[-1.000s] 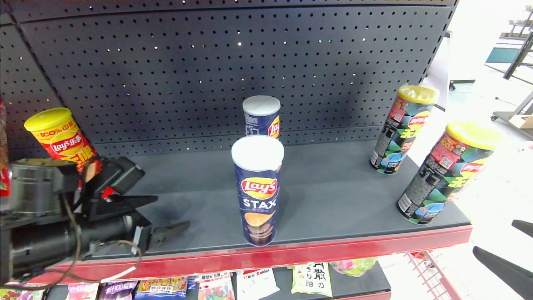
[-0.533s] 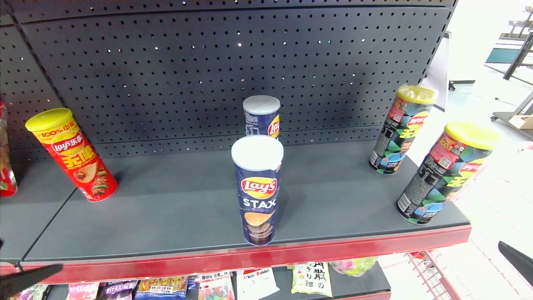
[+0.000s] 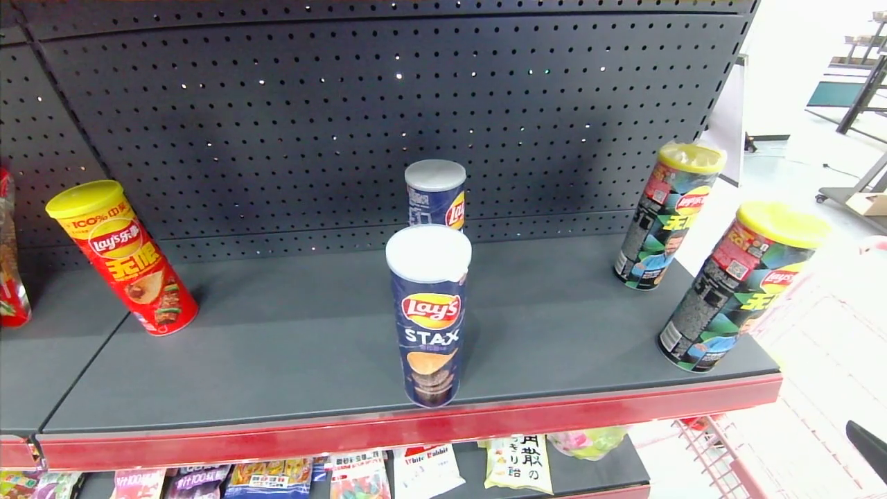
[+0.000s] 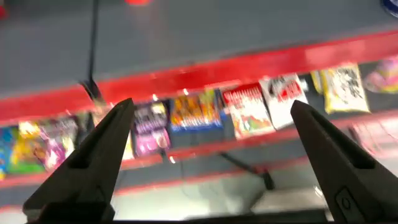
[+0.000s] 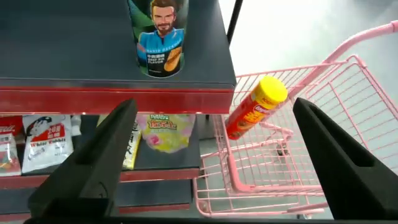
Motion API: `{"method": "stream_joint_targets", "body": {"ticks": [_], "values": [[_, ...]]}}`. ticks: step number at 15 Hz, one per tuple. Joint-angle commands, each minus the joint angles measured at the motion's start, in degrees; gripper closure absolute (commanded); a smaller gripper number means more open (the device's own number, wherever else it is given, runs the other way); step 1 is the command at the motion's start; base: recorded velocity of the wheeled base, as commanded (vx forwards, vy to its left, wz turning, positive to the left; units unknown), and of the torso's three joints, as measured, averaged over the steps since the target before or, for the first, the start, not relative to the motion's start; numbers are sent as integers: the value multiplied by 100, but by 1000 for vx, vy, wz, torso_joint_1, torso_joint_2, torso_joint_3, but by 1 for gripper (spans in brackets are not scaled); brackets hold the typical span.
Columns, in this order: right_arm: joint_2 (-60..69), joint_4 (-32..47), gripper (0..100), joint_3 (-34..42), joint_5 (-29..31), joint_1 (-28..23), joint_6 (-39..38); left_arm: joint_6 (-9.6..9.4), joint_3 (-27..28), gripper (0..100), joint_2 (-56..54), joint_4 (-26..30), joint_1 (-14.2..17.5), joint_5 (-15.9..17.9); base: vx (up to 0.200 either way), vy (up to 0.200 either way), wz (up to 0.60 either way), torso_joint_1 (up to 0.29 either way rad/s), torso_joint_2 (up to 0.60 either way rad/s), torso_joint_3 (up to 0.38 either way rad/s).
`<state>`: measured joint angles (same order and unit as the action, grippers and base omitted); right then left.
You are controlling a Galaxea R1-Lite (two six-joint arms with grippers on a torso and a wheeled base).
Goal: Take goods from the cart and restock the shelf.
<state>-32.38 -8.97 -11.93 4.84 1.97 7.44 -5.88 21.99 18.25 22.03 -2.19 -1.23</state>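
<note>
Right wrist view puts my right gripper (image 5: pixel 214 102) spread wide and empty facing the shelf (image 5: pixel 112 93), with the red can (image 5: pixel 256 107) leaning in the cart (image 5: pixel 373 33) ahead, untouched; my left gripper (image 4: pixel 211 104) gapes too.

The dark shelf (image 3: pixel 277 360) is carrying 5 standing cans: 1 red can (image 3: pixel 121 256), 2 blue cans (image 3: pixel 429 319), 2 black-and-green cans (image 3: pixel 669 215). The front black-and-green can (image 5: pixel 160 37) is standing ahead of the right gripper (image 5: pixel 212 104), beyond its spread fingers (image 5: pixel 93 168).
</note>
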Motion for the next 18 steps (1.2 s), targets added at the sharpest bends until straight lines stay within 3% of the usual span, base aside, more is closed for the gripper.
{"method": "stream_joint_targets", "body": {"ticks": [1, 5, 9, 13, 18], "values": [[-23, 150, 0, 25, 17, -57, -5, -36, -81, 0, -322, -146, -35, 0, 0, 0, 0, 0, 0, 0], [39, 361, 0, -37, 17, -48, 3, -660, -11, 0, -260, -252, -115, -88, 0, 0, 0, 0, 0, 0], [109, 370, 0, -2, 35, -57, 21, -652, -2, 0, -252, -260, -115, -132, 0, 0, 0, 0, 0, 0], [126, 370, 0, 7, 35, -57, 30, -660, -2, 0, -278, -269, -115, -114, -200, 0, 0, 10, 4, -2], [153, 370, 0, 33, 35, -57, 39, -678, -2, 0, -331, -269, -115, -79, 0, 0, 0, 0, 0, 0]]}}
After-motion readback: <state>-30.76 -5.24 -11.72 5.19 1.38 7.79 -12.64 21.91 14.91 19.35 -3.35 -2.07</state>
